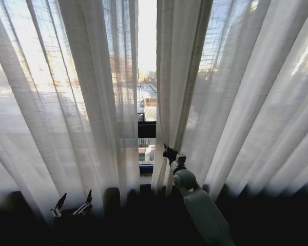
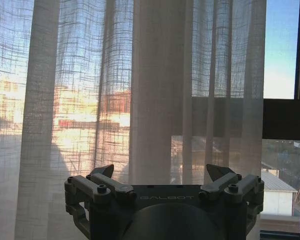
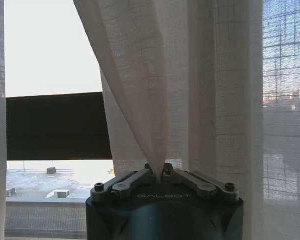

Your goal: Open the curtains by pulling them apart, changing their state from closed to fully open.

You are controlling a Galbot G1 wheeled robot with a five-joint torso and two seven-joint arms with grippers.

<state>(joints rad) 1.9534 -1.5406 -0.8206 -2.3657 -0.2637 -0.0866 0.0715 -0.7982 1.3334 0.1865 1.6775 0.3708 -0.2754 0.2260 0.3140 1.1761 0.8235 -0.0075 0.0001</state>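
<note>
Left fingers: the left gripper waits low, its 2 fingers spread wide with nothing between them; the left curtain panel hangs just beyond the tips, not touched.
Gap: between the 2 grippers a narrow slit shows the dark window frame bar and rooftops outside.
Right fingers: the right gripper is pinched tight on the inner edge of the right curtain panel; in the right wrist view a fold of cloth runs down into the meeting fingertips.
Step in hand: the right panel is caught and the curtains are barely parted, so most of the opening appears left to do.
Next move calls for: likely a steady sideways pull away from the slit, with the pinch kept firm so the thin cloth does not slip out.
Containers: 0 seen, so no contents to report.
</note>
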